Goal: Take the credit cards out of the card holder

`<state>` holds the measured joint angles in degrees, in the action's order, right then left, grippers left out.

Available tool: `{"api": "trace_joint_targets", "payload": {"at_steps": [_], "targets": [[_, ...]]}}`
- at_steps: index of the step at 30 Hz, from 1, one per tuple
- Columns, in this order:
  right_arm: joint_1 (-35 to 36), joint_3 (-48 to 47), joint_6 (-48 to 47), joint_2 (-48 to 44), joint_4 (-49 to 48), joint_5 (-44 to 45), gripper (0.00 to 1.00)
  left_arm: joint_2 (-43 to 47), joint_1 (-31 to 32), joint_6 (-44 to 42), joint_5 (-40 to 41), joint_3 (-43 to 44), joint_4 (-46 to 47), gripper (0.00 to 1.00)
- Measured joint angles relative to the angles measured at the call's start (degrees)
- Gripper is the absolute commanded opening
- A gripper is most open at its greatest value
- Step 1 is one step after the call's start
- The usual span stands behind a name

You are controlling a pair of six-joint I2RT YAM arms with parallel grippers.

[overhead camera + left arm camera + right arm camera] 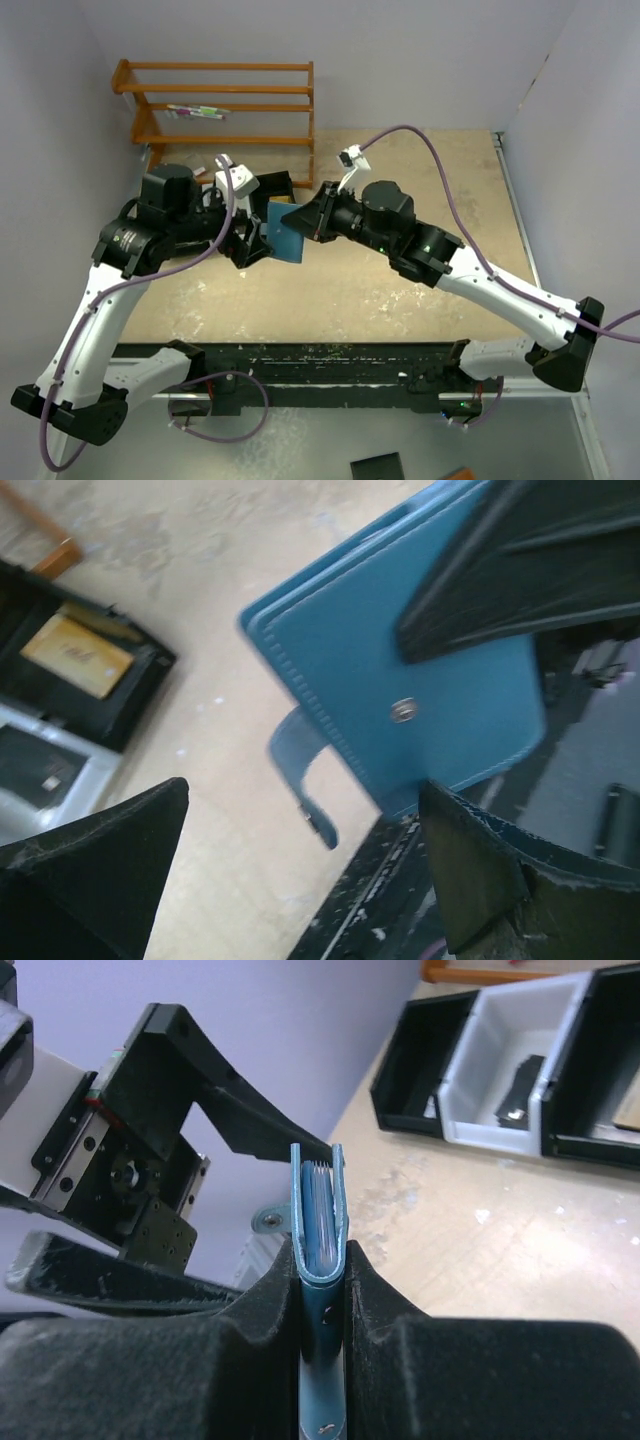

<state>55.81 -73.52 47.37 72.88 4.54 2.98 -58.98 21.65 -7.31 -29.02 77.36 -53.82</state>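
Card holder: the blue card holder [350,650] is up in the air over the table [400,290], between the two grippers, a bit toward 11 o'clock from the middle of the table in the top view
How it sits: folded shut and standing on its edge, with the open side up in the right wrist view
Right gripper: the right gripper [322,1260] has its two black fingers pressed tight on both sides of the card holder near the fold
Left gripper: the left gripper [305,790] has its fingers spread wide and is not squeezing anything; one fingertip [310,1148] is right at the holder's cover, touching or almost
Snap button: a small silver snap button [404,710] is on the blue cover
Strap: a short blue strap [300,770] hangs loose from the holder at about 7 o'clock from the snap
Inside the holder: thin pale edges [318,1210] show between the covers; I cannot tell if they are cards or pockets
Gold-tan card: one gold-tan card [75,655] lies flat in a black part of the tray
Tray: the black and white tray [470,1110] sits on the table at about 10 o'clock from the holder in the top view, right next to it in that view
White part of tray: a dark flat thing [520,1090] lies in it
Wooden rack: the wooden rack [225,90] stands at 11 o'clock on the far side of the table
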Motion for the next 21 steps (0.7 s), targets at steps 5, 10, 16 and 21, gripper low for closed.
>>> {"api": "trace_joint_targets", "payload": {"at_steps": [5,10,16,21], "targets": [[-0.13,0.5,-1.27,-0.46,-5.03,-5.11,0.0,-0.09,-0.15,3.61,-8.48,3.15,-0.33,0.9],[-0.46,3.08,-2.34,-2.25,-8.37,-9.99,0.0,-0.15,-0.31,3.1,-13.55,4.17,-1.42,0.51],[-1.88,7.28,-3.02,-6.16,-11.21,-14.86,0.0,0.57,-0.31,0.72,-17.92,4.61,-3.56,0.31],[-2.25,8.55,-2.99,-7.19,-13.11,-17.79,0.0,0.57,-0.31,-0.55,-19.85,5.77,-5.53,0.17]]}}
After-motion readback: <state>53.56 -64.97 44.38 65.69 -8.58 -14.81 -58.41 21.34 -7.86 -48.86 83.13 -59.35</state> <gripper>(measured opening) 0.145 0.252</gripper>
